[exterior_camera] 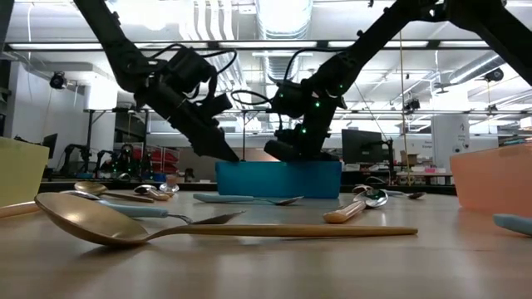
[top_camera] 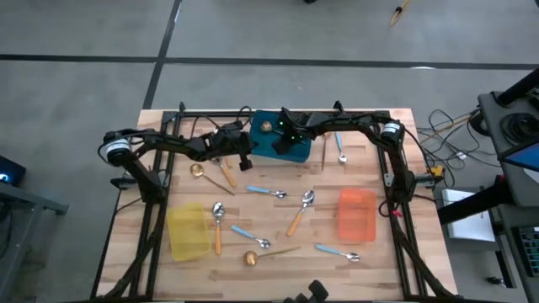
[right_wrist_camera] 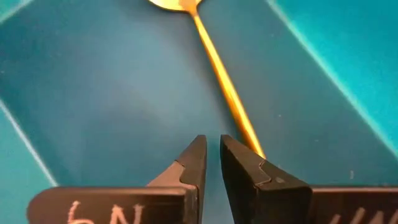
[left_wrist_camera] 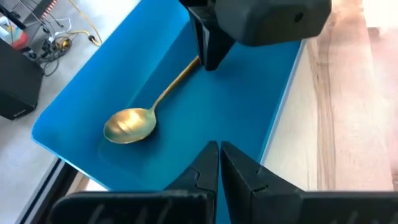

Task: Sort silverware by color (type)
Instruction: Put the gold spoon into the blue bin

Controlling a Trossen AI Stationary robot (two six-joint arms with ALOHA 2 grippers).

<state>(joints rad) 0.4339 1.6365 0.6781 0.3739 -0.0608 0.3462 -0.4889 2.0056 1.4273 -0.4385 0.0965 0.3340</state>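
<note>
High view: the blue bin point(top_camera: 271, 145) sits at upper centre of the counter point(top_camera: 396, 261), a gold spoon point(top_camera: 265, 127) inside it. The right hand point(top_camera: 290, 137) hovers over the bin; the left hand point(top_camera: 246, 160) is at the bin's left edge. Other spoons lie scattered below.

Left wrist view: the left hand's fingers point(left_wrist_camera: 205, 163) are pressed together, empty.

Right wrist view: the right hand's fingers point(right_wrist_camera: 239, 165) stand nearly together above the spoon's handle, gripping nothing.

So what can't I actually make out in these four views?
- Right hand on the gold spoon in the blue bin: right wrist view, a finger covers the handle's end, so touching or not is unclear.
- High view: the right arm covers part of the bin.
- Low view: the bin's wall hides its inside.
- Spoon count by the yellow bin: low view, overlapping.
</note>
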